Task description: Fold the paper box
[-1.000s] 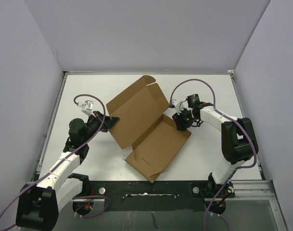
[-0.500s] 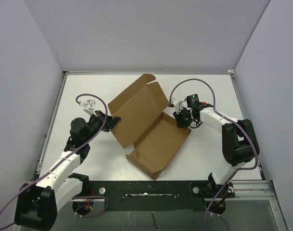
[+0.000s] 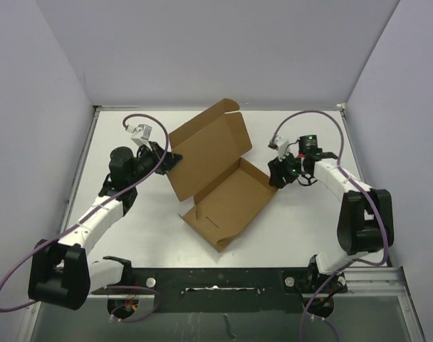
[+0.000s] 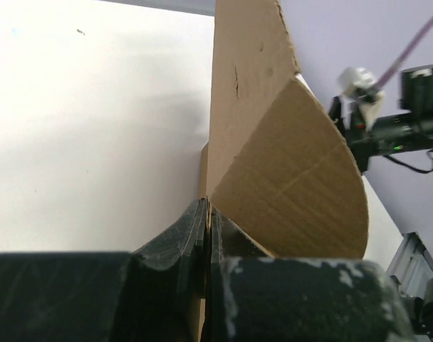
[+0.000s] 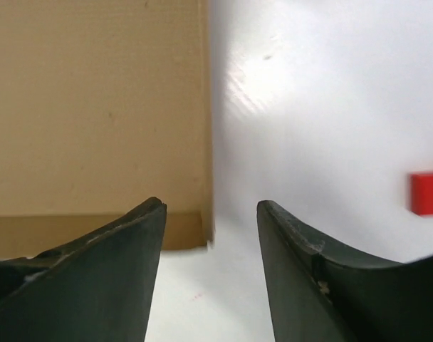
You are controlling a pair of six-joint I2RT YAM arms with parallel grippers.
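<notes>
In the top view, the box (image 3: pixel 223 192) is seen lying open on the table (image 3: pixel 309 228), between the two grippers. Its shallow tray is laid flat and its lid is raised on the far side. The left gripper (image 3: pixel 170 160) is clamped on the lid's near-left edge. The right gripper (image 3: pixel 275 174) is held right at the tray's right corner (contact cannot be judged from here).

In the left wrist view, the left gripper (image 4: pixel 208 206) is shown pinched tight on a thin cardboard edge. Straight ahead of the fingers a panel of the box (image 4: pixel 245 85) is stood upright, and a rounded flap is spread out to their right.

In the right wrist view, the right gripper (image 5: pixel 211 206) is seen with its jaws parted and nothing caught between them. The box (image 5: pixel 95 107) is spread ahead and to the left of the fingers, with its straight edge lined up with the gap. A red block (image 5: pixel 426 192) is cut off at the frame edge to the right of the fingers, well apart from the box.
</notes>
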